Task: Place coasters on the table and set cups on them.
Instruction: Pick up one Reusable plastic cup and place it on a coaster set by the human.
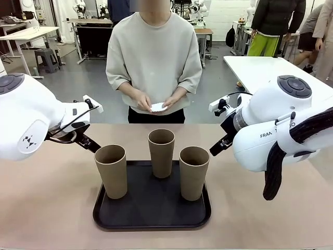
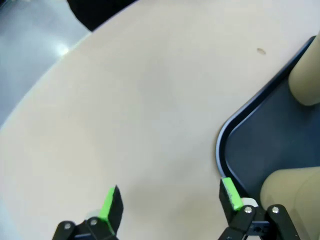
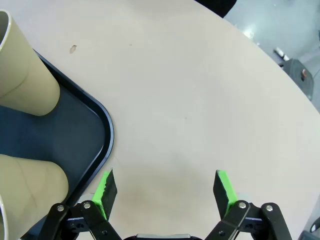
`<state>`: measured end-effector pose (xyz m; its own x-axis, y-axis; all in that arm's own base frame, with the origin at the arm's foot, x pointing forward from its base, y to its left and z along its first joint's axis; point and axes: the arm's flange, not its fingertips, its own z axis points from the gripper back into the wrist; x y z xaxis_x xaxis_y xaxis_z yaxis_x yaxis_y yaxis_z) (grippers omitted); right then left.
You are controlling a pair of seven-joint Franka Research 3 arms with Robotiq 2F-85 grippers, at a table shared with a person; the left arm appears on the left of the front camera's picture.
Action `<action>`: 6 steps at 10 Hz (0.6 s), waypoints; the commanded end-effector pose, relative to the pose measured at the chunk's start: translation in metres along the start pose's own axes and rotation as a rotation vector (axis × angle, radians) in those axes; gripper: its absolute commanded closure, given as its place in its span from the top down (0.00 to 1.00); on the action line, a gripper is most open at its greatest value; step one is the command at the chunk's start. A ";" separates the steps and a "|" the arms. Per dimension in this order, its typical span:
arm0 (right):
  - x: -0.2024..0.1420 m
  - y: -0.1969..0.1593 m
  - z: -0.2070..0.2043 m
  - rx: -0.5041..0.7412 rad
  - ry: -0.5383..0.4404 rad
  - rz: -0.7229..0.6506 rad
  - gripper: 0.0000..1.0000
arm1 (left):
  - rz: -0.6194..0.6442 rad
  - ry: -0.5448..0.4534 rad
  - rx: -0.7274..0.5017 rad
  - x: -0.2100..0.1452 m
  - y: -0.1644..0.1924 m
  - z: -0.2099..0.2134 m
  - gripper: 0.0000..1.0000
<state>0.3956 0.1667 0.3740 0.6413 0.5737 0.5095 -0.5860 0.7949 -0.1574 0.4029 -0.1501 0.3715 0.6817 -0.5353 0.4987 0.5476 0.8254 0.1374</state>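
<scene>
cups (image 1: 111, 171) (image 1: 161, 151) (image 1: 193, 173): three tall tapered tumblers, matte tan-brown like cardboard, without handles, wider at the open rim; stand upright on the tray, the middle one toward its far edge, the other two nearer its front, all apart from each other.
tray (image 1: 151, 217): black, rectangular, with rounded corners and a low raised rim, dull smooth surface; lies flat on the table.
coasters (image 1: 158, 107): thin, white, flat; held beyond the far side of the tray, between one hand (image 1: 140, 100) and the other hand (image 1: 175, 98) of the person (image 1: 154, 57); number and edge pattern too small to tell.
table (image 1: 47, 208): matte beige-tan top, smooth, with a rounded edge; carries the tray.
left gripper (image 2: 169, 192): black fingers with green pads, jaws wide apart, nothing between them; hangs over the table just beside the tray's left side, one pad at its rounded corner.
right gripper (image 3: 164, 181): same black and green build, jaws wide apart, nothing between them; hangs over the table just beside the tray's right side, one pad near its rim.
</scene>
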 end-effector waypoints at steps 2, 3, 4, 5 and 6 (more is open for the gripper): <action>0.000 0.000 0.000 0.000 0.000 0.000 1.00 | 0.000 0.000 0.000 0.000 0.000 0.000 1.00; 0.000 0.000 0.000 0.000 0.000 0.000 1.00 | 0.000 0.000 0.000 0.000 0.000 0.000 1.00; 0.000 0.000 0.000 0.000 0.000 0.000 1.00 | 0.000 0.000 0.000 0.000 0.000 0.000 1.00; 0.000 0.000 0.000 0.000 0.000 0.000 1.00 | 0.000 0.000 0.000 0.000 0.000 0.000 1.00; 0.000 0.000 0.000 0.000 0.000 0.000 1.00 | 0.000 0.000 0.000 0.000 0.000 0.000 1.00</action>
<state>0.3956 0.1667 0.3740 0.6414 0.5737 0.5095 -0.5860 0.7949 -0.1574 0.4029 -0.1501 0.3715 0.6817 -0.5353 0.4987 0.5476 0.8254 0.1374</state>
